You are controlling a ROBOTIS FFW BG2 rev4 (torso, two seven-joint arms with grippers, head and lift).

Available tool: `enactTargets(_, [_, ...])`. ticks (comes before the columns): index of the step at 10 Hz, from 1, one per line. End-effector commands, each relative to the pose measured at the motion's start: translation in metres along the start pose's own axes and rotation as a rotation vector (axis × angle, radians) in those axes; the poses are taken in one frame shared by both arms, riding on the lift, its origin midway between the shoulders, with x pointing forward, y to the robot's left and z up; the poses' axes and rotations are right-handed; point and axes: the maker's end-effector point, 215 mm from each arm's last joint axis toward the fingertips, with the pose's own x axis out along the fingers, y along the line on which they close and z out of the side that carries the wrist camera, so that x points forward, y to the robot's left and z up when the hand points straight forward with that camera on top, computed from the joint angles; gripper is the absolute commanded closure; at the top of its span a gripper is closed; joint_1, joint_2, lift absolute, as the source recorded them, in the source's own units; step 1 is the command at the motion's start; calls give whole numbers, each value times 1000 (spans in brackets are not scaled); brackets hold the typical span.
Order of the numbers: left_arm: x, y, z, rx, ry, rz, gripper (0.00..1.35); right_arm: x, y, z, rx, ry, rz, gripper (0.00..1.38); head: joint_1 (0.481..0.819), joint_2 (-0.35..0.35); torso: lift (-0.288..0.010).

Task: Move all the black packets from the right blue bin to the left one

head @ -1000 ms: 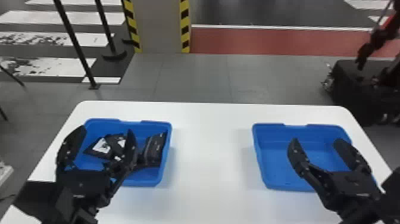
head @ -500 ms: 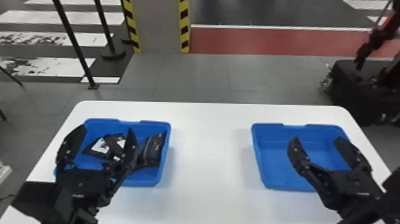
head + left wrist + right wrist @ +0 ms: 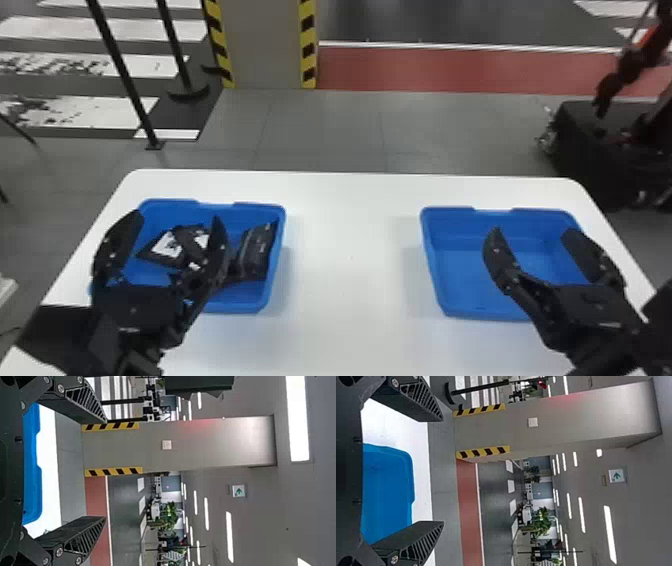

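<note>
One white table point(image 3: 350, 280) supported two blue bins. The left bin point(image 3: 245, 300) contained at least three black packets point(image 3: 256, 252); partial obstruction prevented an exact count. Two grippers were positioned, left gripper point(image 3: 177, 218) at the left bin, right gripper point(image 3: 534, 231) at the right bin point(image 3: 465, 275). Both were released, two fingers each, spread apart.

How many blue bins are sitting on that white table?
2. The left blue bin sits toward the table's left side, with black packets in it; the right blue bin sits toward the right side.
</note>
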Motion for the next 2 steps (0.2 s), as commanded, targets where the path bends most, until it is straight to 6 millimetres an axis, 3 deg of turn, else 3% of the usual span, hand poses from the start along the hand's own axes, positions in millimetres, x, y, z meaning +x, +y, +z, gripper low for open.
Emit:
enactTargets(1, [0, 0, 0, -3, 0, 2, 174, -1, 0, 2, -1, -8, -1, 98, 695, 10, -110])
enactTargets(2, [1, -1, 2, -7, -5, 0, 174, -1, 0, 4, 0, -13, -2, 98, 695, 9, -110])
